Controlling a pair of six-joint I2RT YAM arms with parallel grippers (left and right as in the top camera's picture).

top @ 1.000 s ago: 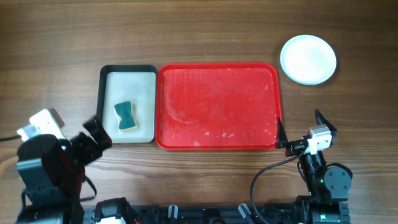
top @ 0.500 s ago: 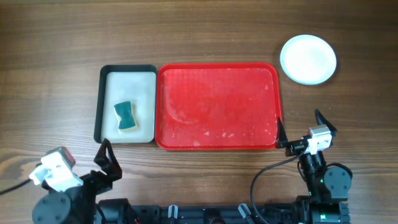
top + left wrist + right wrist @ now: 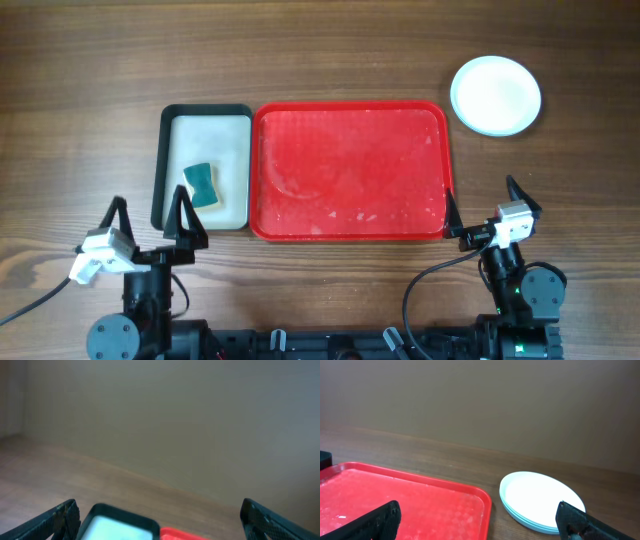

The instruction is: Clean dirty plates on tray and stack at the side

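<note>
- Overhead view: the left tool (image 3: 150,197) sits at the near edge of the desk (image 3: 320,50). Its two black fingers are spread wide with nothing between them.
- One of its fingers overlaps the near part of the black-rimmed cream tray (image 3: 157,170), just beside the teal sponge (image 3: 201,186) lying in that tray. How high the finger stands above it cannot be told.
- The right tool (image 3: 478,190) is at the near right of the desk, also wide open and empty. One fingertip is close to the near right corner of the red tray (image 3: 350,105).
- The red tray lies in the middle of the desk, right beside the cream tray, its surface streaked with wet smears and pale specks.
- The plates (image 3: 495,95) sit stacked on the bare desk beyond the red tray's far right corner, apart from its rim.
- Right wrist view: the stack shows a white top, with pale bluish rims under it.
- Left wrist view: blurred, showing only the cream tray's rim and a sliver of red between the fingers.
</note>
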